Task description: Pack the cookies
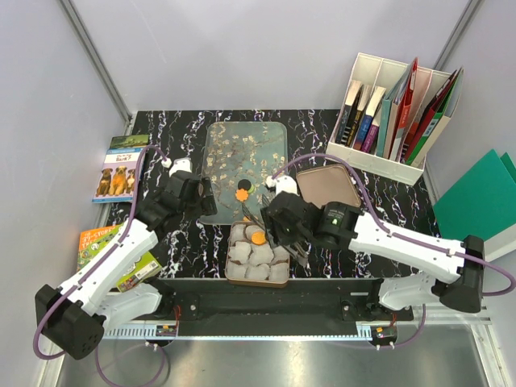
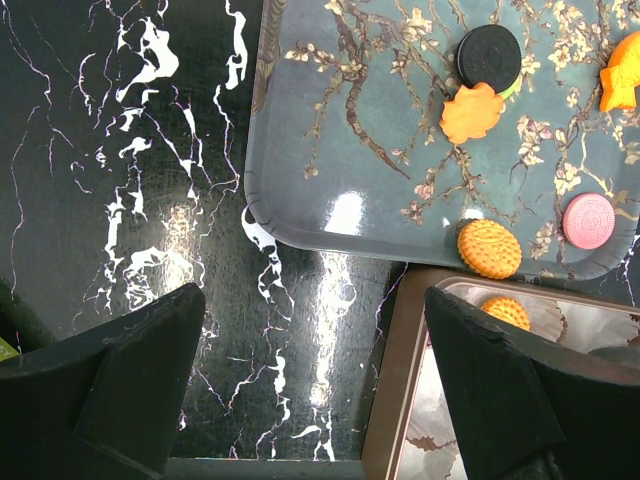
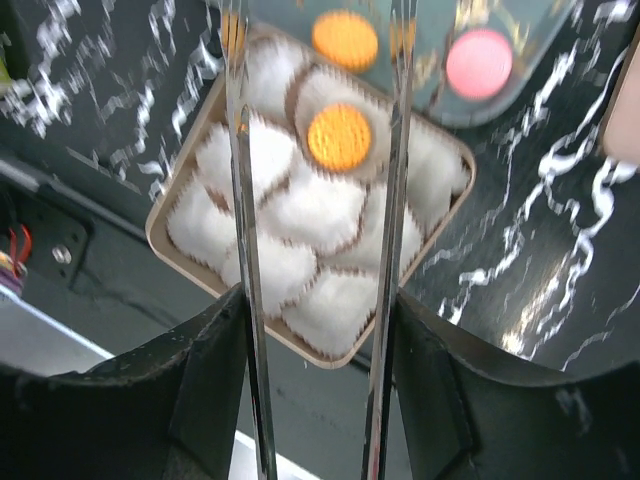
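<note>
In the left wrist view, cookies lie on the blossom-patterned tray [image 2: 350, 150]: a black one [image 2: 489, 55], an orange flower one [image 2: 472, 112], a pink one [image 2: 589, 220] and a round orange one [image 2: 489, 248] at its near edge. One orange cookie [image 3: 339, 137] sits in a white paper cup in the tan box [image 3: 170, 240]; it also shows in the top view [image 1: 257, 238]. My left gripper [image 2: 310, 330] is open and empty over the table beside the box. My right gripper [image 3: 315, 330] holds metal tongs [image 3: 245, 200], whose arms are spread with nothing between them, above the box.
The box's lid [image 1: 326, 185] lies right of the tray. A white file holder with books [image 1: 395, 117] stands at the back right. Booklets [image 1: 117, 169] lie at the left edge of the table. A green folder [image 1: 476, 201] lies off the right side.
</note>
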### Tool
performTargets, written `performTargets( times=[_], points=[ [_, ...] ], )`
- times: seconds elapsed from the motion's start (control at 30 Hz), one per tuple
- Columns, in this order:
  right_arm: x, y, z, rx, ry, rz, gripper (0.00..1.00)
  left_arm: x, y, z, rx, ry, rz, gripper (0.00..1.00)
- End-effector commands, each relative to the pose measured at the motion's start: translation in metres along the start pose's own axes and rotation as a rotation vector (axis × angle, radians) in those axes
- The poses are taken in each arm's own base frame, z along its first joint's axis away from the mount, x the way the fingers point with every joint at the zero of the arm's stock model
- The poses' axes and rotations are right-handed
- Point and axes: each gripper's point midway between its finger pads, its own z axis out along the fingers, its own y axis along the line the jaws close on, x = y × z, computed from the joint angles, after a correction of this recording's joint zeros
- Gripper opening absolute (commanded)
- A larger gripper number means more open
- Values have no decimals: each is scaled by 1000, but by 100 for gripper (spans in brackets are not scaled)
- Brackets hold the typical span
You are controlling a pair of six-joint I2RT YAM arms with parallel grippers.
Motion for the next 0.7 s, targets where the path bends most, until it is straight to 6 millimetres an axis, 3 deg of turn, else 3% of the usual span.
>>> performTargets(
  times=[0.0, 0.2, 0.43, 0.67],
  points=[
    [-47, -1, 2, 38, -93, -42, 60, -10, -7, -6, 39, -40, -22, 94],
    [-67, -4, 38, 36, -59, -66, 55, -10, -5, -7, 33, -43, -17, 94],
    [-75, -3, 85, 40, 5, -96, 54, -7, -4, -5, 30, -36, -6, 94],
    [-83, 10, 104, 3, 21, -105, 56, -6, -4, -4, 27, -32, -7, 94]
  ],
)
